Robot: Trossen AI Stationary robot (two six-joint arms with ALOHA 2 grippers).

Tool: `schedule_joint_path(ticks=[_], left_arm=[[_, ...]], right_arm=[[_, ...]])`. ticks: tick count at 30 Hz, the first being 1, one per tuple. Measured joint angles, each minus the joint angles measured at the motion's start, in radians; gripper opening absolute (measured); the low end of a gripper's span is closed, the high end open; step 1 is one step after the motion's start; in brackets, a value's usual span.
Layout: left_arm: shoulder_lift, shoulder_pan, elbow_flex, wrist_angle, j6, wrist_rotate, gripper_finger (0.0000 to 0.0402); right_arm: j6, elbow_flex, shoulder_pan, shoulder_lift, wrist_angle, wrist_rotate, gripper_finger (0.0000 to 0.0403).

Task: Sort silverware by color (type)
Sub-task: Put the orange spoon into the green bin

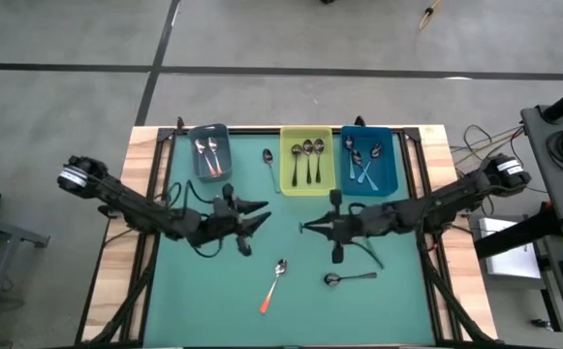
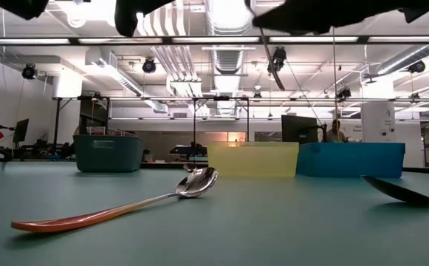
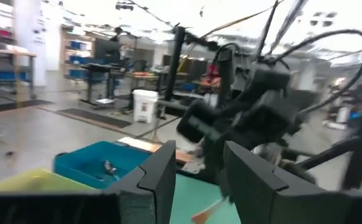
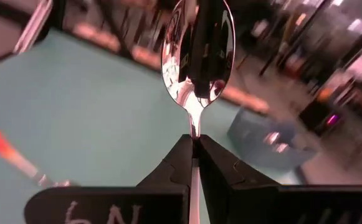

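My right gripper (image 1: 305, 228) hovers over the mat's middle, pointing toward the table's left, shut on a spoon (image 4: 196, 53) with a shiny bowl and a pale handle. My left gripper (image 1: 260, 215) faces it from the left, open and empty (image 3: 196, 180). An orange-handled spoon (image 1: 273, 284) and a dark-handled spoon (image 1: 349, 279) lie flat on the mat toward the near edge. Another spoon (image 1: 270, 165) lies between the grey-blue bin and the yellow bin. My right gripper pinches the spoon's thin neck (image 4: 194, 127), just behind the bowl, between its two fingertips. The fingers lie along the spoon. The bowl sticks out ahead of the fingertips and the handle runs back between the fingers. The spoon is lifted clear of the mat.
Three bins stand along the far edge. The grey-blue bin (image 1: 209, 150) holds orange-handled spoons, the yellow bin (image 1: 307, 160) dark-handled ones, and the blue bin (image 1: 368, 160) pale-handled ones. The two grippers are close together, tip to tip, over the mat's centre.
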Motion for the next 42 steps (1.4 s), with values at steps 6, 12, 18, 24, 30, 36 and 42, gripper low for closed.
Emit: schedule_joint_path(ticks=[6, 12, 18, 24, 30, 36, 42], left_arm=[[0.078, -0.003, 0.110, -0.080, 0.056, -0.219, 0.0118], [0.163, -0.026, 0.222, -0.224, 0.017, -0.463, 0.0126], [0.234, -0.027, 0.360, -0.345, 0.043, -0.553, 0.0154], [0.258, -0.025, 0.445, -0.538, 0.014, -0.571, 0.0188], [0.256, -0.012, 0.458, -0.561, 0.029, -0.565, 0.0205], [0.250, 0.006, 0.458, -0.555, 0.052, -0.560, 0.0208], [0.266, 0.013, 0.458, -0.548, 0.096, -0.510, 0.0208]], right_arm=[[-0.114, -0.134, -0.003, -0.017, 0.454, -0.022, 0.0009], [-0.120, -0.219, -0.011, -0.013, 0.716, -0.082, 0.0009], [-0.125, -0.197, -0.041, -0.040, 0.748, -0.080, 0.0009], [-0.081, -0.159, -0.096, -0.047, 0.757, -0.082, 0.0009], [-0.069, -0.113, -0.166, -0.047, 0.818, -0.086, 0.0009], [0.036, -0.109, -0.230, -0.037, 0.816, -0.095, 0.0009], [0.030, -0.118, -0.260, -0.009, 0.865, -0.144, 0.0009]])
